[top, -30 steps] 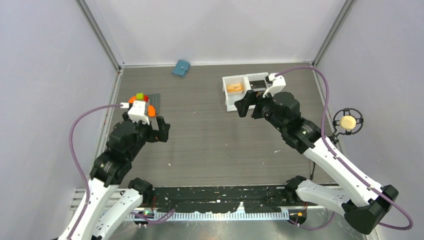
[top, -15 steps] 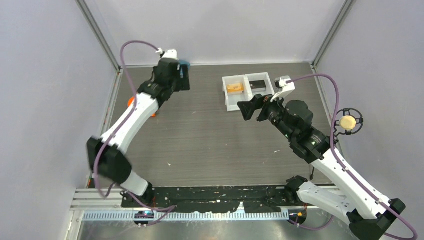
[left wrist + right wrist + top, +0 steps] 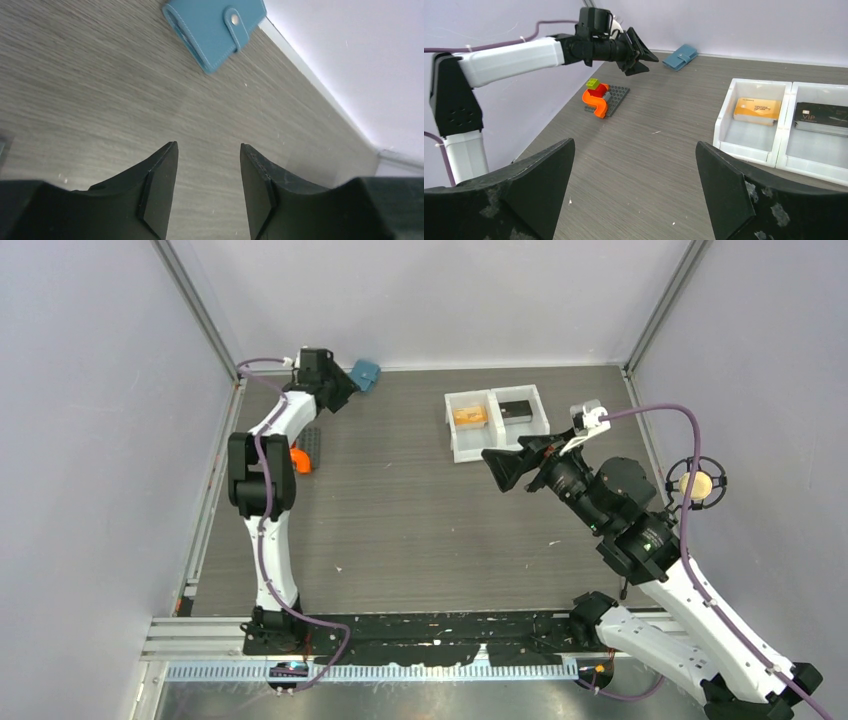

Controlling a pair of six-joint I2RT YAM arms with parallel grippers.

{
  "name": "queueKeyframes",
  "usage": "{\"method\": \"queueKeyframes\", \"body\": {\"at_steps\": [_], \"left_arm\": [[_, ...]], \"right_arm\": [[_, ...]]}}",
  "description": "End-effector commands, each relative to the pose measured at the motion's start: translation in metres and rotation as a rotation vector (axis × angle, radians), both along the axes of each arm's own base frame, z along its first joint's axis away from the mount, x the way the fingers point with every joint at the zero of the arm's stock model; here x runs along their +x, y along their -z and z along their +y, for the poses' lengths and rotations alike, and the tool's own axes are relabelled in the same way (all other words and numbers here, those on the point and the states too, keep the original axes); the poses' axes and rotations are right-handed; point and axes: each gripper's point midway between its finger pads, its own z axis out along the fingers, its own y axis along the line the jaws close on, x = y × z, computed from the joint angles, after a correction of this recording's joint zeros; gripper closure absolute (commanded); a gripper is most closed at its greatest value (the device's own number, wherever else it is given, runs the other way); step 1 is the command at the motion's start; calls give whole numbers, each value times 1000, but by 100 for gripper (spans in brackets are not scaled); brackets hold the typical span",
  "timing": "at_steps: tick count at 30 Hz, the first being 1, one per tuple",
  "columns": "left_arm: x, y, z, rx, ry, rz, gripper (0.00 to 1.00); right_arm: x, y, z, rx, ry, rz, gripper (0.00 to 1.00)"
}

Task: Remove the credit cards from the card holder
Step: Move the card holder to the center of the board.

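The card holder (image 3: 215, 27) is teal-blue with a pale metal snap. One credit card (image 3: 757, 110) is orange-yellow, the other credit card (image 3: 821, 116) is black-brown with pale lettering, and both lie in a white tray (image 3: 744, 152). The surface (image 3: 420, 510) is grey with a wood grain. The left fingers (image 3: 160, 187) are black, and the right fingers (image 3: 524, 195) are black with whitish scuffs.

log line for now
left fingers open near closed light-blue wallet | right fingers open | orange card, black card in white two-compartment tray

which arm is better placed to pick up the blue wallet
Left. The left gripper is open and aimed at the closed wallet just ahead by the back wall. The right gripper, also open, hangs near the white tray, well away from it.
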Motion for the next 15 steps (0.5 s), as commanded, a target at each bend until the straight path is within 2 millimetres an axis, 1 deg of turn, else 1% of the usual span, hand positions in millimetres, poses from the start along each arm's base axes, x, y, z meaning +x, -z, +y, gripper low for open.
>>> {"method": "queueKeyframes", "body": {"at_steps": [1,4,9,15], "left_arm": [[38,-30,-22,-246,-35,-147,49],[49,-11,-20,-290,-91,-141,49],[71,8,-15,-378,-177,-181,50],[87,18,-8,-435,-245,-170,51]], "right_arm": [[2,-18,0,19,3,-74,0],[7,-13,3,4,4,-62,0],[14,-8,5,-9,19,-50,0],[22,-8,5,-25,47,-50,0]]}}
